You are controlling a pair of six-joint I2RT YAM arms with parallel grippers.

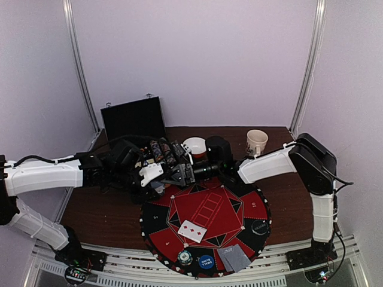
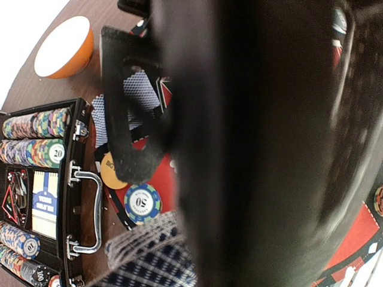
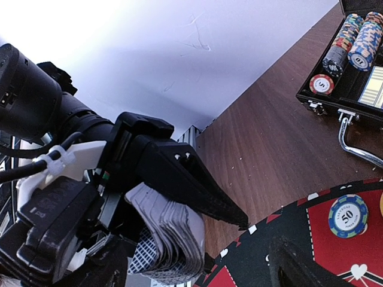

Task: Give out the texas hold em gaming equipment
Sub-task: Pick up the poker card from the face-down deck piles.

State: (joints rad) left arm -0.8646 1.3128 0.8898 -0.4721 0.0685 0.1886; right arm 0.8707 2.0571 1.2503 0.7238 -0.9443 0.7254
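Note:
My left gripper [image 1: 157, 174] is shut on a thick deck of cards [image 3: 173, 239] with grey-blue backs, held over the far left edge of the round mat [image 1: 239, 206]. The deck also shows in the left wrist view [image 2: 149, 257]. My right gripper [image 1: 178, 173] is open, nose to nose with the left one, its fingers [image 3: 299, 269] wide apart around the deck's end. On the mat lie face-up cards [image 1: 192, 230], face-down cards [image 1: 233, 258], a clear disc [image 1: 184, 258], a blue disc [image 1: 206, 261] and a black disc [image 1: 258, 226]. A blue 50 chip [image 2: 142, 202] and an orange disc [image 2: 111, 173] lie beneath the grippers.
An open black briefcase [image 1: 134, 119] with rows of chips [image 2: 36, 149] stands behind the grippers on the wooden table. An orange-and-white bowl [image 1: 194, 145] and a mug stand at the back. A large dark blur fills most of the left wrist view.

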